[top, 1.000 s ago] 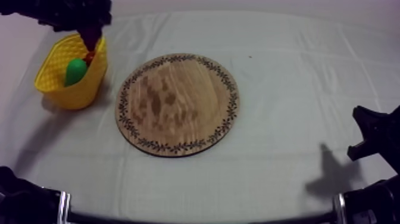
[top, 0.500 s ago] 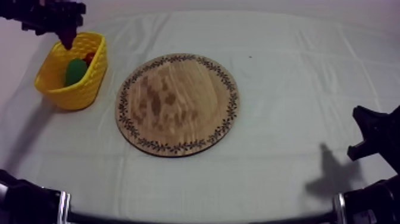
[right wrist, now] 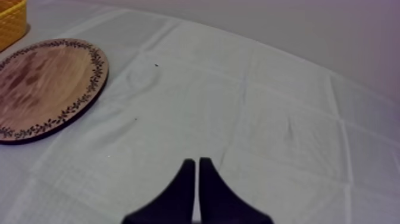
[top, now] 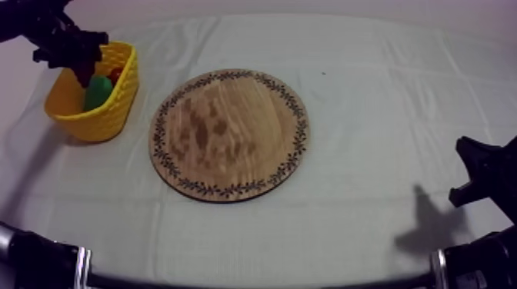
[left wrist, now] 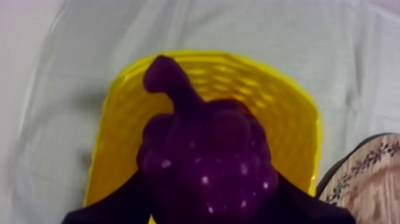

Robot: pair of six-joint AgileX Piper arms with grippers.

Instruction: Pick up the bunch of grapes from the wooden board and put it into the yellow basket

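Grapes point(left wrist: 205, 161) clamped between fingers of left hand point(top: 75, 60), over basket point(left wrist: 291, 119). Dark purple, glossy, stem curving away from hand. Right hand point(right wrist: 196, 164) closed, empty, low over table point(right wrist: 286, 107).

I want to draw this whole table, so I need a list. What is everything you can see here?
bunch of grapes: one, purple, held over the yellow basket
yellow basket: one, yellow, at the table's left side
pear: one, green, inside the basket
small red fruit: one, red, inside the basket beside the pear
wooden board: one, brown with a patterned rim, mid-table
cloth: one, grey-white, covering the table
left gripper: one, black, over the basket, shut on the grapes
right gripper: one, black, low at the right side, shut on nothing
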